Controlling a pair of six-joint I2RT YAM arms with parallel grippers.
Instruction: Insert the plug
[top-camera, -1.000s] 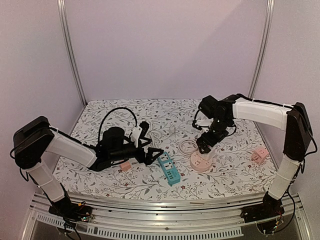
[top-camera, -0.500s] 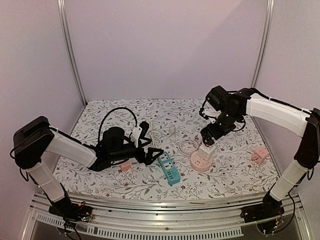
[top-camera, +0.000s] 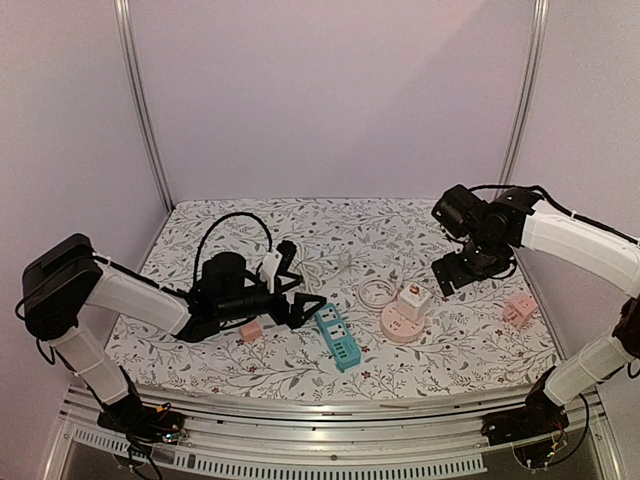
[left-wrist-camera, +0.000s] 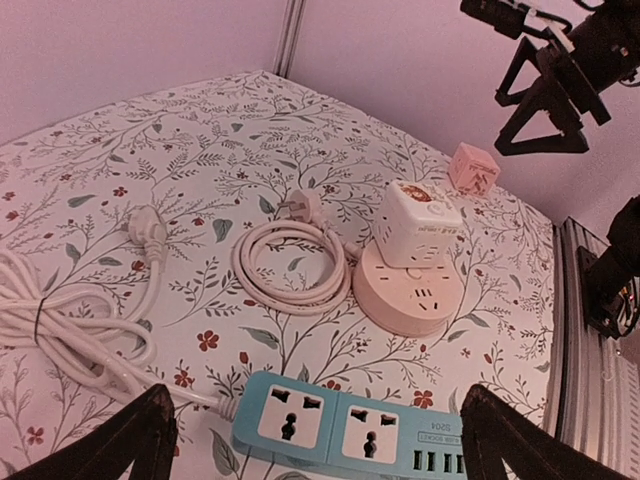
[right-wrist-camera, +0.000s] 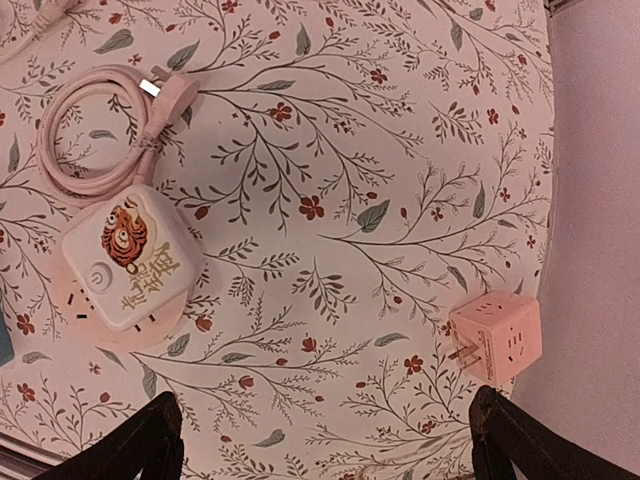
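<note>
Right jaws, wide and empty like left jaws, have left the cube plug (top-camera: 412, 300) seated on pink socket (top-camera: 398, 328); right wrist view shows its tiger print (right-wrist-camera: 124, 240).

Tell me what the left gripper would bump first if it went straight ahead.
Probably the blue power strip, just ahead between the left gripper's open fingers; its height is unclear.

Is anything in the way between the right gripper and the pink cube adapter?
Nothing visible. The right gripper hangs open above bare tablecloth, and the pink cube adapter lies alone near the table edge; the white cube adapter on the round socket sits well aside.
</note>
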